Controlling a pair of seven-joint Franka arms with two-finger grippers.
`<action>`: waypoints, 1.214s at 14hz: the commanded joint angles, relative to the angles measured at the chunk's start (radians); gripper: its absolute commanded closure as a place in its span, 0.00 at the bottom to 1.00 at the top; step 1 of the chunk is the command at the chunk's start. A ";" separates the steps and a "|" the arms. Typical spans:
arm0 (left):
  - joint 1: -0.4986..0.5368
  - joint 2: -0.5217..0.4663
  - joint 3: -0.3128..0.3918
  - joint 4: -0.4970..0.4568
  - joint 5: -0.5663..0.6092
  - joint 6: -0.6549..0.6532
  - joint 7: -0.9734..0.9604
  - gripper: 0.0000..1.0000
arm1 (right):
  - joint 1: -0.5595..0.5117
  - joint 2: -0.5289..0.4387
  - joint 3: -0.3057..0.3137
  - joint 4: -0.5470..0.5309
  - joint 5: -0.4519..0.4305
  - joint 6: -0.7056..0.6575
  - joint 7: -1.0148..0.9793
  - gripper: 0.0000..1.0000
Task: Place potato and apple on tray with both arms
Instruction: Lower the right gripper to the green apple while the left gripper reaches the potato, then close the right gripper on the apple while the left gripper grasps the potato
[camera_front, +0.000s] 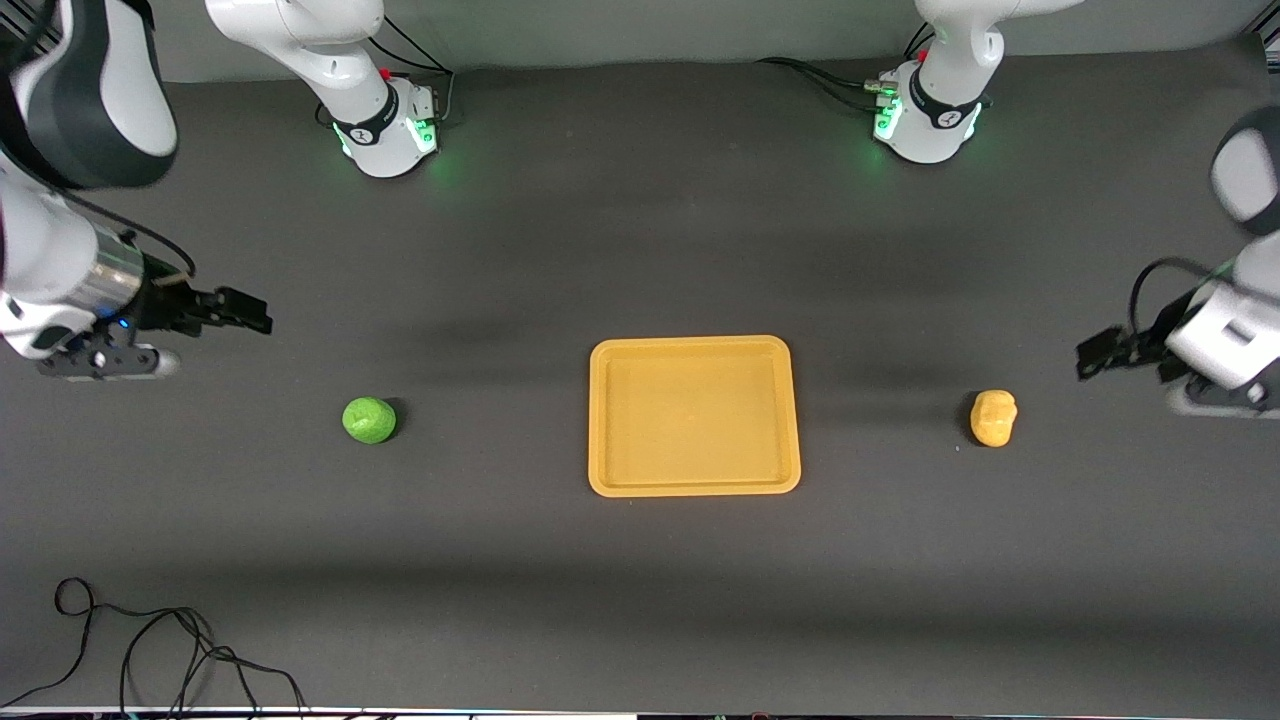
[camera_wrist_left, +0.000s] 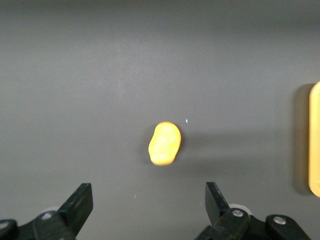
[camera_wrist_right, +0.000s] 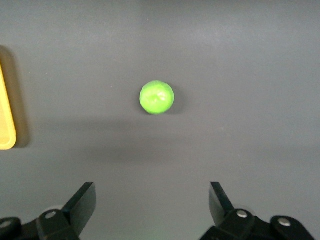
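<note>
The orange-yellow tray (camera_front: 694, 343) lies empty mid-table. The green apple (camera_front: 369, 420) sits on the table toward the right arm's end. The yellow-orange potato (camera_front: 993, 417) sits toward the left arm's end. My right gripper (camera_front: 260, 313) is open and empty, up over bare table near the apple. In the right wrist view the apple (camera_wrist_right: 157, 97) lies ahead of the open gripper (camera_wrist_right: 152, 200), with the tray's edge (camera_wrist_right: 6, 125) at the side. My left gripper (camera_front: 1087, 357) is open and empty, over bare table near the potato. In the left wrist view the potato (camera_wrist_left: 164, 143) lies ahead of the open gripper (camera_wrist_left: 149, 200), with the tray's edge (camera_wrist_left: 315, 140) at the side.
The table is a dark grey mat. A loose black cable (camera_front: 150, 650) lies near the table's front edge at the right arm's end. The two arm bases (camera_front: 385, 130) (camera_front: 925, 120) stand along the back.
</note>
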 joint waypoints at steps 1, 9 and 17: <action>-0.010 0.126 0.003 0.007 0.004 0.109 -0.020 0.00 | 0.010 0.063 0.000 -0.029 0.024 0.128 -0.024 0.00; -0.021 0.221 0.003 -0.270 0.018 0.529 -0.013 0.00 | 0.004 0.252 0.031 -0.279 0.018 0.634 -0.022 0.00; -0.044 0.300 0.005 -0.272 0.058 0.572 -0.013 0.11 | 0.010 0.365 0.031 -0.278 0.019 0.693 -0.004 0.00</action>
